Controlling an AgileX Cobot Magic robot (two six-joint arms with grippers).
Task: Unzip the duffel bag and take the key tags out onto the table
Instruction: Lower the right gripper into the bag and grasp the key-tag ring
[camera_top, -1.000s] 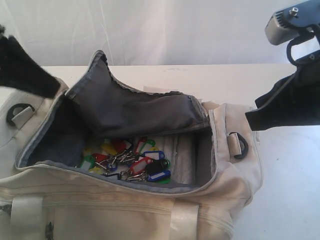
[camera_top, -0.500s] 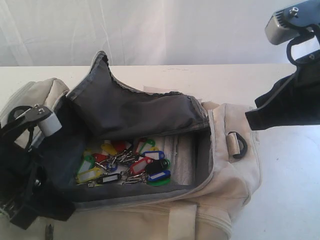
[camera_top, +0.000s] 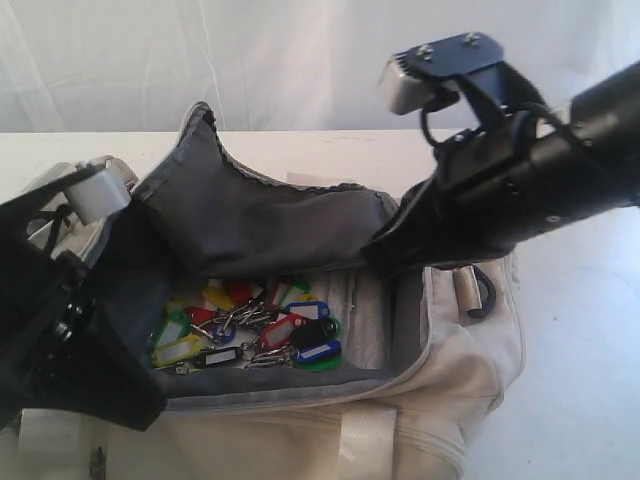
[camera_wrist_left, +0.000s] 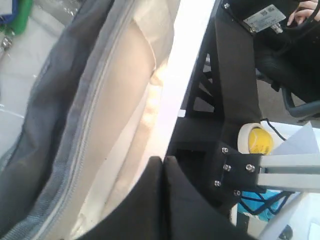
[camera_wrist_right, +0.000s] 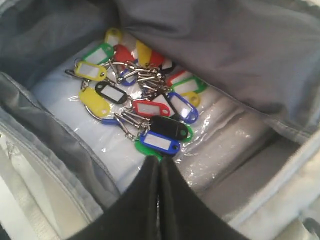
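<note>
The beige duffel bag (camera_top: 470, 360) lies unzipped on the white table (camera_top: 580, 380), its grey lining flap (camera_top: 270, 215) folded back. The key tags (camera_top: 250, 325) lie in a coloured bunch on the bag's floor, also plain in the right wrist view as key tags (camera_wrist_right: 142, 107). My right gripper (camera_top: 372, 258) hangs shut and empty over the opening's right part, and in its own view the right gripper (camera_wrist_right: 159, 159) sits just short of the blue and green tags. My left gripper (camera_top: 140, 405) is shut on the bag's front left wall. In its own view the left gripper (camera_wrist_left: 163, 160) is near the table edge.
A clear plastic packet (camera_wrist_right: 220, 135) lies under the tags. A black D-ring (camera_top: 480, 292) sticks out at the bag's right end. Beyond the table edge (camera_wrist_left: 185, 60) stand a black frame (camera_wrist_left: 230, 100) and a tape roll (camera_wrist_left: 255, 140). A white draped backdrop (camera_top: 250, 60) stands behind.
My right arm has swung in from the right edge to over the bag opening. The left arm has shifted further over the bag's front left corner.
</note>
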